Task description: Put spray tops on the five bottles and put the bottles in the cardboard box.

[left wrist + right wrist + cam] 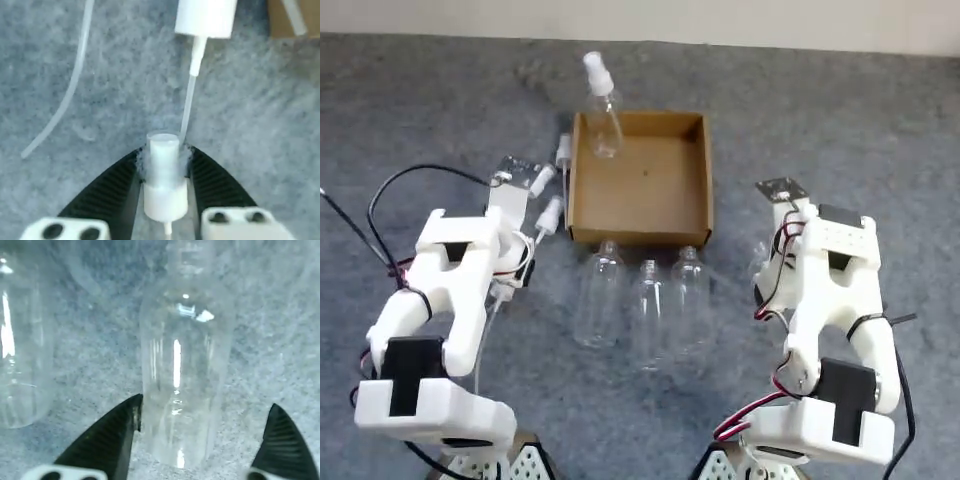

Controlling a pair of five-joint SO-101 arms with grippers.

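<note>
Toward the left edge of the tabletop, left gripper (164,160): fingers (117,182) clenched on a white spray top (164,185), held across its upper barrel
Held spray top: probably light, rigid and smooth, so it may swivel if pinched off-centre; the barrel is the sound place to hold, and the thin dip tube looks too limp to grip
Second spray top (206,17): lies on the tabletop just beyond the held one, its tube running back toward the fingers
Cardboard box (640,232): open, mid-tabletop toward the far edge; one capped bottle (604,125) leans at its far-left corner
Uncapped bottles: three, (598,295), (648,312) and (690,295), lie side by side just before the box's near wall, necks toward it
Right gripper (206,405): fingers (107,435) released, spread to either side of a fourth clear bottle (182,365) lying on the tabletop
Bottle handling: likely empty, thin-walled, light and slick, apt to roll or dent; take it mid-body with a modest squeeze
</note>
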